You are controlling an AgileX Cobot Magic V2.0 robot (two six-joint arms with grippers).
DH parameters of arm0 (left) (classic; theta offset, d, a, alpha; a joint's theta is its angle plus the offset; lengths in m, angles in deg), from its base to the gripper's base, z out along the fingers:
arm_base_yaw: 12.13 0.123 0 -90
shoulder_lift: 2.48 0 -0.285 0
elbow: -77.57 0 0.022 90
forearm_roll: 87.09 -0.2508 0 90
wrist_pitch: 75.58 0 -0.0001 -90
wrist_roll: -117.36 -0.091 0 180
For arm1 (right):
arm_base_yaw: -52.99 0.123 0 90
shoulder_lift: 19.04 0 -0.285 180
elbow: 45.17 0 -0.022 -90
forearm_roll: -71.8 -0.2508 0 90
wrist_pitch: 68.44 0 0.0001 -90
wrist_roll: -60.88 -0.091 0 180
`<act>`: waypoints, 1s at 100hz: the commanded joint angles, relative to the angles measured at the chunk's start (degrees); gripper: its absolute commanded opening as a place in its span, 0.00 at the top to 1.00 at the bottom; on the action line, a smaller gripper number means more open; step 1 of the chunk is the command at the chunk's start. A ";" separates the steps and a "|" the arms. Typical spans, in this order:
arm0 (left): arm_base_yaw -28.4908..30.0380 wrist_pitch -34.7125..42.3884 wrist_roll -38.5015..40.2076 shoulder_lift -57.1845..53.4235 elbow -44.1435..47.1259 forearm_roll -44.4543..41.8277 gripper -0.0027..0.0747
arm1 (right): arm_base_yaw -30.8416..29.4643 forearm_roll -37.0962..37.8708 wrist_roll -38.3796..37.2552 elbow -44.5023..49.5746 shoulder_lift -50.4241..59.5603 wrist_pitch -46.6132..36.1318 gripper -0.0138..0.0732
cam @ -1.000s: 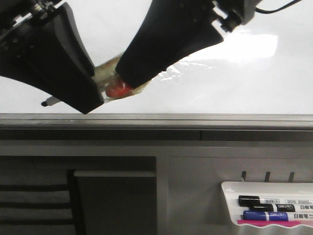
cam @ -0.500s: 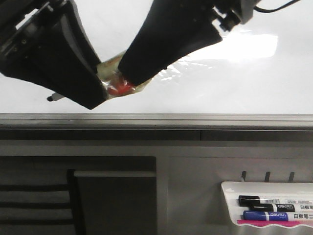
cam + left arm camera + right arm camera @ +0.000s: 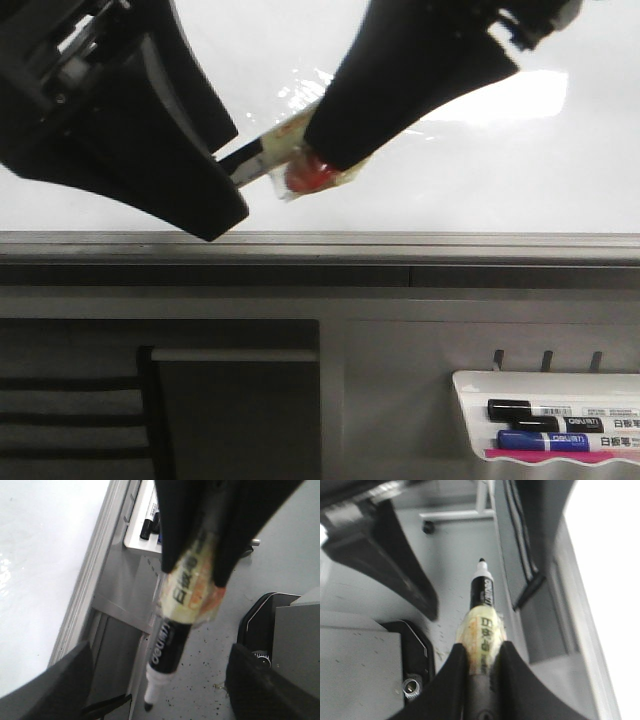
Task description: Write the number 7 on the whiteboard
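While the whiteboard (image 3: 300,40) fills the upper part of the front view, glossy white with a bright rectangular glare toward its right, no drawn stroke of the number 7 can be made out on it. Its grey metal edge rail (image 3: 400,243) runs straight across below the two arms.

A black marker (image 3: 482,594), its barrel wrapped in yellowish tape (image 3: 481,630), sits clamped in the right claw (image 3: 481,652), whose two dark fingers (image 3: 453,670) press the taped section from either side. The uncapped tip (image 3: 481,560) points away from that claw. Seen from the front, the marker (image 3: 262,155) slants down to the left in front of the board, a red patch (image 3: 308,176) showing just under the right claw's fingertips.

The left claw (image 3: 160,690) stands apart, jaws wide, its dark fingers (image 3: 65,680) on either side of the marker's free end (image 3: 167,650) and clear of it in the left wrist view.

Lower right in the front view, a small white marker tray (image 3: 470,385) holds a black pen (image 3: 520,410) and a blue pen (image 3: 540,440), well apart from both arms.
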 commanded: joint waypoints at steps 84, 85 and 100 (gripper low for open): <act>15.98 4.88 14.82 -24.63 8.72 2.56 0.30 | -15.58 9.97 -28.62 7.83 21.69 -4.87 0.90; 15.98 5.04 14.82 -25.18 9.04 2.58 0.30 | -15.58 9.15 -28.62 8.02 21.67 -5.17 0.90; 16.14 9.76 14.82 -28.68 13.27 2.58 0.30 | -15.58 6.59 -28.62 9.34 21.84 -10.65 0.90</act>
